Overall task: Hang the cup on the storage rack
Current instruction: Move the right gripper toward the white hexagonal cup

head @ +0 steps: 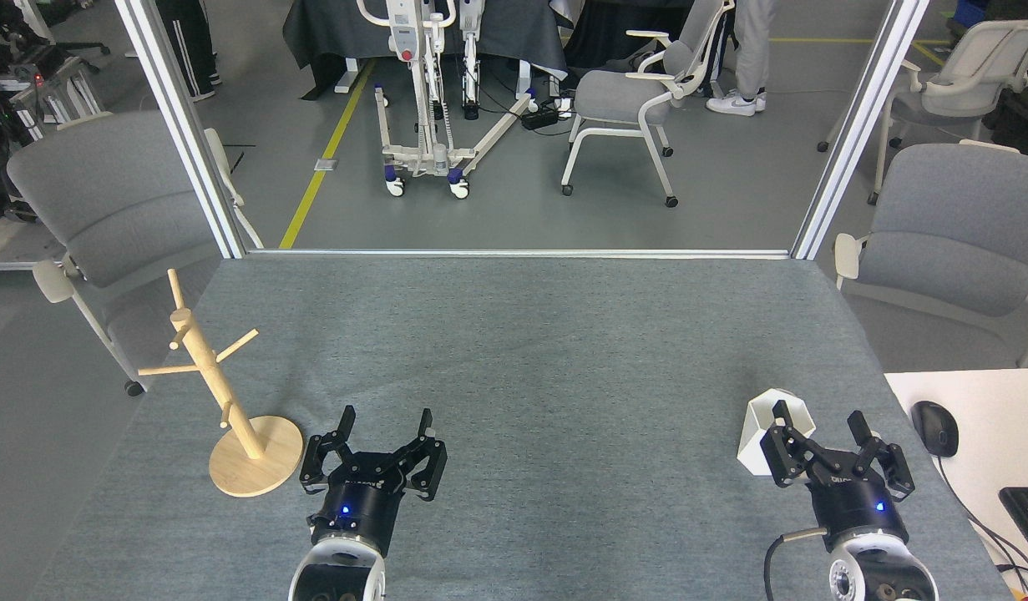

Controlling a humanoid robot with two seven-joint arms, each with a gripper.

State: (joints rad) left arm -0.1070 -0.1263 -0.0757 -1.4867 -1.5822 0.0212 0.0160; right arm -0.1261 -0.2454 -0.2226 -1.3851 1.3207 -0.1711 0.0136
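Two jaws spread, cup [768,431] near table edge [923,467]

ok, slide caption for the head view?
Both hands open over grey table: right hand beside white cup, wooden rack near left hand.

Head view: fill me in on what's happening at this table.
A two-armed robot is set to hang the cup on the storage rack. Nothing is held yet. The right gripper is open right beside the cup, one of its fingers in front of it, at the table's right side. The left gripper is open and empty, just right of the rack's base. All pegs are bare.
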